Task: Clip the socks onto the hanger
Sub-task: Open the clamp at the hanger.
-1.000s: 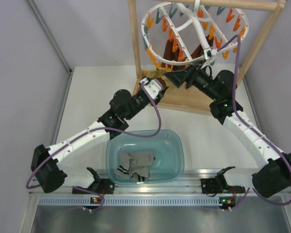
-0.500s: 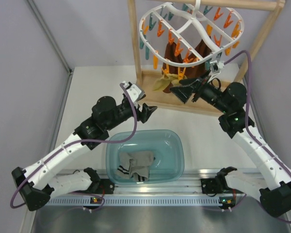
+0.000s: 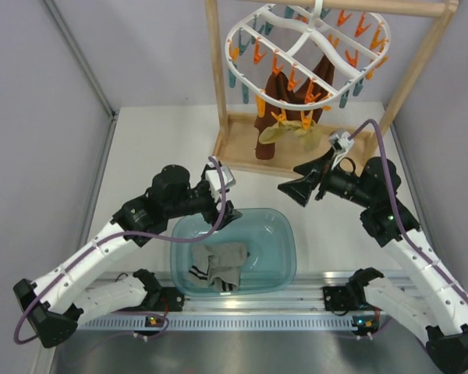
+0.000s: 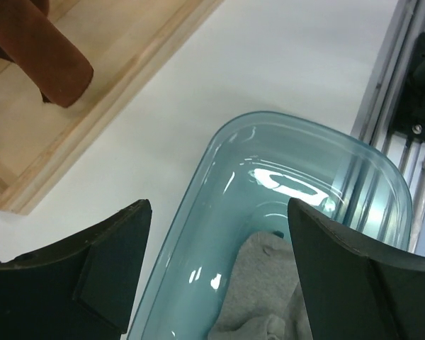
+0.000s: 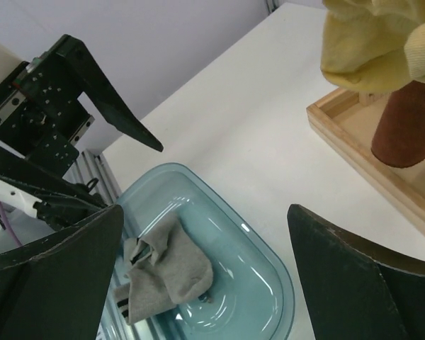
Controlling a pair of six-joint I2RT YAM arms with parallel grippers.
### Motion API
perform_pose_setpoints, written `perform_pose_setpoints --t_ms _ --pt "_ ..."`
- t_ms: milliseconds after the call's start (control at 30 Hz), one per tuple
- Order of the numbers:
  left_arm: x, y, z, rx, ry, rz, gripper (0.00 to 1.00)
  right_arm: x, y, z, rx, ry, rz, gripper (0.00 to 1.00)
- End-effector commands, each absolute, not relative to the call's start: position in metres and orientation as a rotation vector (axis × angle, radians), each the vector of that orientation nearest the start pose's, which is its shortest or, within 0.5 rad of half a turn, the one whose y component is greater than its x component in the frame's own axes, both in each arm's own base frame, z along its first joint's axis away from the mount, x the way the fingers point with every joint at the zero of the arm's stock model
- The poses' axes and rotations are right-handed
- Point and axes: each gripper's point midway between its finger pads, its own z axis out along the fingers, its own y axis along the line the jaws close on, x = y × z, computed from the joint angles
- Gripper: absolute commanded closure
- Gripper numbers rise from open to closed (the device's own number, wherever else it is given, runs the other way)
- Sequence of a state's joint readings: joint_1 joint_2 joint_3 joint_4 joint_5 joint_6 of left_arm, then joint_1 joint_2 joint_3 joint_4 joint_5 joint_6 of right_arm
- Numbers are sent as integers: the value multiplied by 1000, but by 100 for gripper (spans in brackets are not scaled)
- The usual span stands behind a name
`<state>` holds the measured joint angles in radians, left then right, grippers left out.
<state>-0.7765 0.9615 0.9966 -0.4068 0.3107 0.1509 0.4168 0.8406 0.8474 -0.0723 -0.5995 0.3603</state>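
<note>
Viewing the white table (image 3: 140,156) from above, we find the wooden rack (image 3: 216,78) standing at its far edge, right of centre. The hanger (image 3: 306,39) hangs from the rack's top bar. A clear teal basin (image 3: 285,234) sits at the middle of the table's near edge, between the two arm bases.

Two yellow socks (image 3: 274,132) hang side by side from clips on the hanger's near side, above the rack's base board. Dark brown socks (image 3: 277,89) hang just behind them. The grey socks (image 3: 222,265), striped cuffs showing, lie crumpled in the basin.

We see the left gripper (image 3: 226,212) over the middle of the basin's far edge, its jaws spread wide and empty. The right gripper (image 3: 292,178) hangs above the table between basin and rack, its jaws likewise wide apart with nothing between them.
</note>
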Motion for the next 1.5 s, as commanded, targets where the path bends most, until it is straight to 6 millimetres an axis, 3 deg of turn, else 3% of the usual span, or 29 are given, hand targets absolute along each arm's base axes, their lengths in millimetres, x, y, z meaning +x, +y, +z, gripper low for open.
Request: perform_pose_setpoints --t_ms 0,100,200,233,333,367,433,467,500,533,600,633,700,733,767,833,867,933,1100,1267,1467 --pt "179 -254 253 1201 1685 -738 18 214 214 324 -597 1605 1005 3" --pt "175 -251 243 1225 1725 -741 20 208 209 318 -618 1612 975 4" --pt "191 -256 264 1145 1691 -705 21 203 201 316 -586 1614 946 6" --pt "200 -261 291 1107 1628 -697 21 202 196 320 -556 1605 934 7" --pt "219 -278 320 1116 1576 -677 24 202 190 326 -518 1598 914 8" --pt "225 -283 355 1107 1505 -667 25 207 183 327 -479 1605 877 8" --pt "241 -299 366 1108 1518 -672 28 213 172 339 -431 1585 821 11" --pt "245 -304 401 1080 1452 -675 30 217 165 346 -406 1567 791 12" --pt "256 -315 402 1075 1460 -682 32 221 159 350 -384 1561 770 15" --pt "260 -317 433 1019 1417 -695 32 229 149 353 -338 1560 730 16" --pt "275 -333 447 983 1386 -712 36 236 139 366 -300 1531 696 22" --pt "278 -334 470 936 1348 -713 37 245 130 368 -273 1533 673 23" --pt "288 -352 476 938 1318 -710 37 254 122 380 -249 1518 656 25" --pt "289 -354 495 946 1257 -684 36 264 114 378 -224 1538 653 26" --pt "300 -365 488 954 1269 -661 36 268 110 384 -217 1530 654 27" --pt "304 -374 499 967 1222 -638 36 283 99 387 -187 1536 673 28" --pt "310 -382 493 971 1230 -638 36 286 99 395 -193 1519 689 29" --pt "314 -387 499 971 1204 -638 36 295 104 403 -238 1492 739 32" --pt "329 -403 483 992 1220 -631 36 308 115 426 -318 1423 798 35" --pt "341 -395 471 985 1247 -540 36 321 113 436 -356 1380 758 32" --pt "355 -369 463 932 1283 -408 42 328 117 432 -387 1372 775 34"
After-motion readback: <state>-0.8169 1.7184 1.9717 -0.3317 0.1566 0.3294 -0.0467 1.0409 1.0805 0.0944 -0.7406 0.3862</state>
